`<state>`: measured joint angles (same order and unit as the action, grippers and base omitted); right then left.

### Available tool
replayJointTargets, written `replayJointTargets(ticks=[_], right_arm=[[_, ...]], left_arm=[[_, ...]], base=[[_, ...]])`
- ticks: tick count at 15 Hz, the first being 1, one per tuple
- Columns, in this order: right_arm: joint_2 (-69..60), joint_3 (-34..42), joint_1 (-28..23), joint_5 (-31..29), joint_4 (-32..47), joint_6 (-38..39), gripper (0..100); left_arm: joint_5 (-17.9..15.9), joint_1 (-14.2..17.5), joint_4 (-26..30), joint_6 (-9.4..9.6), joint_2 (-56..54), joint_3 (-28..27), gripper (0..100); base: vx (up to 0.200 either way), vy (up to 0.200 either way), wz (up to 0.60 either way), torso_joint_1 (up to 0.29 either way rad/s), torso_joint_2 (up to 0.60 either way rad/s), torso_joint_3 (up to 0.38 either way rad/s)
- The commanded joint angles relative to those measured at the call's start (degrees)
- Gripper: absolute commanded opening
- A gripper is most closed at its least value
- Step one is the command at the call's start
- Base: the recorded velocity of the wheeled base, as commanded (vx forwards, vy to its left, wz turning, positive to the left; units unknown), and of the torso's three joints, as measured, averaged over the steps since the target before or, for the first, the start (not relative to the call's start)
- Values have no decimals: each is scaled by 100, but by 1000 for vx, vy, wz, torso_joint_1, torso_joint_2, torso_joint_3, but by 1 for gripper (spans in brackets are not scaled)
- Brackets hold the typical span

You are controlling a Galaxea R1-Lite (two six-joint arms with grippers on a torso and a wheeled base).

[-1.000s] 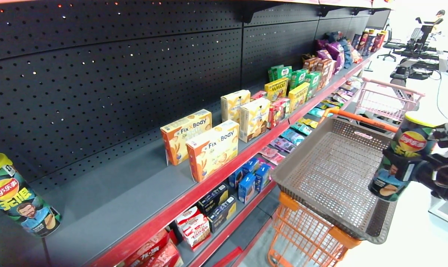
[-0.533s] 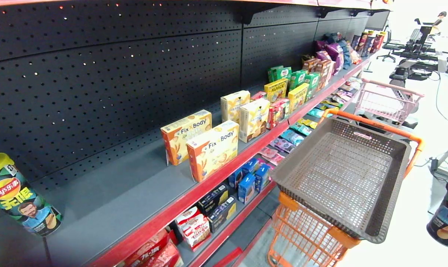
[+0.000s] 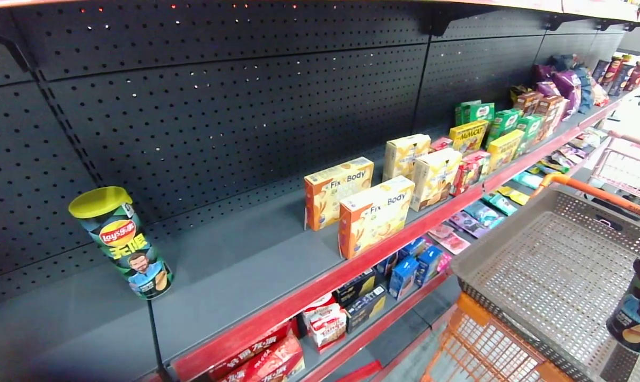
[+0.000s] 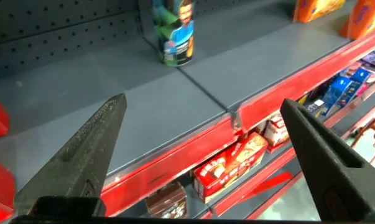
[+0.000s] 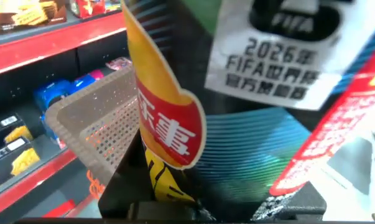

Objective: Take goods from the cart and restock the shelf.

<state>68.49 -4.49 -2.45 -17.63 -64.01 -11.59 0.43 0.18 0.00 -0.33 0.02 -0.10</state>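
Observation:
A chip can with a yellow lid [image 3: 121,241] stands on the grey shelf [image 3: 235,265], well left of the boxes. The same can [image 4: 173,34] stands farther back on the shelf in the left wrist view. My left gripper [image 4: 203,134] hangs open over the shelf's red front edge, nothing between its fingers. A second chip can [image 3: 635,313] hangs at the far right, beside the cart basket [image 3: 553,265]. My right gripper [image 5: 193,186] is shut on that can [image 5: 175,124], which hides most of the fingers.
Orange biscuit boxes [image 3: 373,215] and rows of other boxes [image 3: 479,138] fill the shelf to the right. Between the shelf can and the boxes lies bare shelf. Lower shelves hold small packs [image 3: 410,262]. A pink cart [image 3: 630,170] stands behind the orange one.
The head camera has turned left, so the whole picture shifted right. The held can stayed at about the same height and shows low at the right edge.

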Motion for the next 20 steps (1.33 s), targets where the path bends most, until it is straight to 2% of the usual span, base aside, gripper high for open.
replayJointTargets(ticks=[1, 3, 6, 11, 16, 18, 20], right_arm=[[-20, 44, 34, 23, 12, -10, 0], [-134, 44, 52, 75, 249, -18, 0], [-318, -8, 315, 251, 653, -18, 0], [-248, -17, 605, 216, 653, -18, 0], [-617, -88, 878, 313, 864, -18, 0], [-881, -668, 1106, 427, 1550, -18, 0], [-819, -975, 1335, 559, 1734, 34, 0]], left_arm=[[1, -1, 0, -2, -2, 1, 100], [1, -1, 0, -2, -2, 1, 100], [1, -1, 0, -2, -2, 1, 100], [1, -1, 0, -2, -2, 1, 100], [1, -1, 0, -2, -2, 1, 100], [1, -1, 0, -2, -2, 1, 100], [1, -1, 0, -2, -2, 1, 100]], base=[[0, 0, 0, 0, 0, 0], [0, 0, 0, 0, 0, 0], [0, 0, 600, 2, -1, 6], [0, 0, 600, 3, 3, 1], [0, 0, 0, 0, 0, 0], [0, 0, 0, 0, 0, 0], [0, 0, 0, 0, 0, 0]])
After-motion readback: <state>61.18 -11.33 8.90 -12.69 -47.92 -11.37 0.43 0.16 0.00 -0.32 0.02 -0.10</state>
